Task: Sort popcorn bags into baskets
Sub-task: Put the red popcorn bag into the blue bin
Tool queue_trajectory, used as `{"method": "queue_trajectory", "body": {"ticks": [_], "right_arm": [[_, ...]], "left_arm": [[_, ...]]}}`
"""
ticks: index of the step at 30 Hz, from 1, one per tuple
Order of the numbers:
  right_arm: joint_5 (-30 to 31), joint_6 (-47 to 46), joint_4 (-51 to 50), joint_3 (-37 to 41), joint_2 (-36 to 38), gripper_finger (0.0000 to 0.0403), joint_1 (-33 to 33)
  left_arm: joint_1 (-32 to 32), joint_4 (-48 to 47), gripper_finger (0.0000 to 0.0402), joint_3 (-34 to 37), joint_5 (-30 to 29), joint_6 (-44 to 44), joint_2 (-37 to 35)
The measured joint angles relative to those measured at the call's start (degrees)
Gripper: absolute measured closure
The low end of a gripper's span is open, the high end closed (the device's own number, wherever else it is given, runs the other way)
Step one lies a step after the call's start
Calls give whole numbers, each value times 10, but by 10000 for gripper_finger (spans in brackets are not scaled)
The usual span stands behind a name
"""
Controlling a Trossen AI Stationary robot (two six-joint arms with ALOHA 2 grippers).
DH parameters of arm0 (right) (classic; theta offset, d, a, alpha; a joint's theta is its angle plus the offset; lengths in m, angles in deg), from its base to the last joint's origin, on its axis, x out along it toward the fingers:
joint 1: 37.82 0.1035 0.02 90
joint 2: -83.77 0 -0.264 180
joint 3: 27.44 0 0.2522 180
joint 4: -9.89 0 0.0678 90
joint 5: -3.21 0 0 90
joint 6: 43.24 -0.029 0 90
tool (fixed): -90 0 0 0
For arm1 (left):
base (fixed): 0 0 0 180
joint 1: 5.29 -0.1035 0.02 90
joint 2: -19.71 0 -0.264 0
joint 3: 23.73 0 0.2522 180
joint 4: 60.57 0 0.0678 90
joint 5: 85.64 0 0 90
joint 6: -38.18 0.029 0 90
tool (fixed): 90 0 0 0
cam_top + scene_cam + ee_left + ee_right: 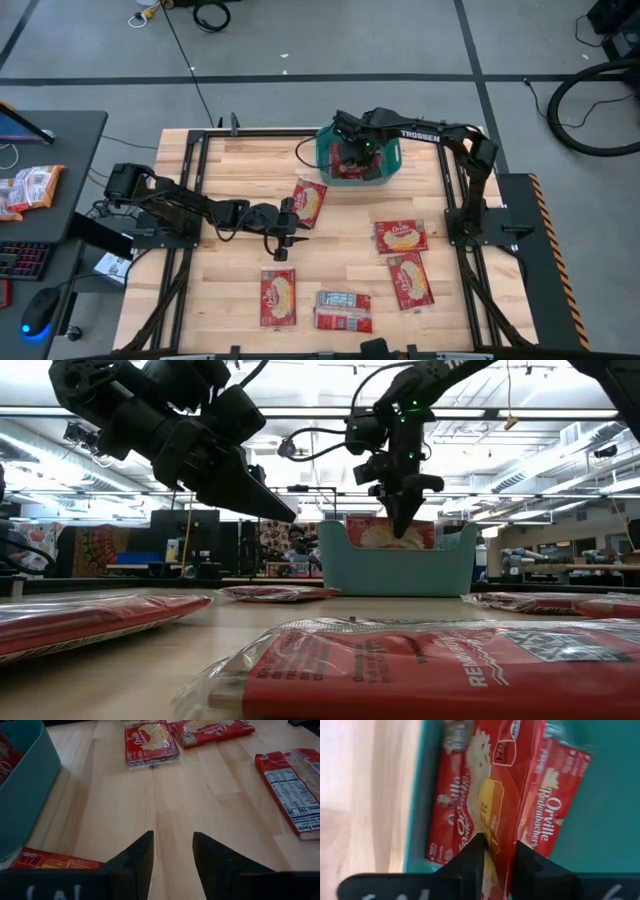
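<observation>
Drop-off step, I judge. Right gripper (352,152) hangs inside the bin (392,158) at the table's far edge, fingers slightly parted around a bag (492,810); whether it grips or has let go, I cannot tell. Left gripper (283,246) hovers mid-table, parted and empty, beside a loose bag (308,202). Four more bags lie nearer. Next: right arm lifts clear, left takes that bag. Print reads "Orville Redenbacher's"; arm reads "TROSSEN".
</observation>
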Motion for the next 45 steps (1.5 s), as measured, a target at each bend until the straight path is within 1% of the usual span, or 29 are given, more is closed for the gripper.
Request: {"method": "queue_trajectory", "body": {"ticks": [3,9,14,16,18,21,23,24,26,29,33,35,37,41,45], "right_arm": [[20,-14,13,0,0,310,-16],[101,-41,31,0,0,271,-32],[102,-45,31,0,0,239,-31],[116,-45,33,0,0,221,-29],[143,-52,36,0,0,202,-26],[193,-71,22,-16,0,174,-16],[209,-84,10,-35,0,160,-3],[210,-94,-4,-46,0,155,5],[203,-116,-15,-66,2,149,22],[159,-156,-19,-86,7,148,51],[82,-205,-6,-95,7,153,97],[46,-218,1,-94,7,155,122],[36,-234,17,-90,7,155,149],[36,-257,50,-73,7,156,200],[48,-265,120,-38,7,156,246]], "left_arm": [[0,0,260,0,0,0,0],[0,0,260,0,0,0,0],[0,0,260,0,0,0,0],[0,0,260,0,0,0,0],[0,-4,260,0,0,0,0],[0,-29,260,0,0,2,0],[0,-75,260,0,-3,8,-4],[0,-101,260,0,-11,8,-12],[-1,-120,260,-1,-32,5,-18],[-1,-137,260,0,-58,3,-23],[-2,-133,260,0,-62,17,-23],[-7,-111,260,13,-61,27,-23],[-19,-72,260,41,-62,36,-23],[-51,33,260,97,-62,35,-23],[-83,86,260,122,-63,7,-23]]}}
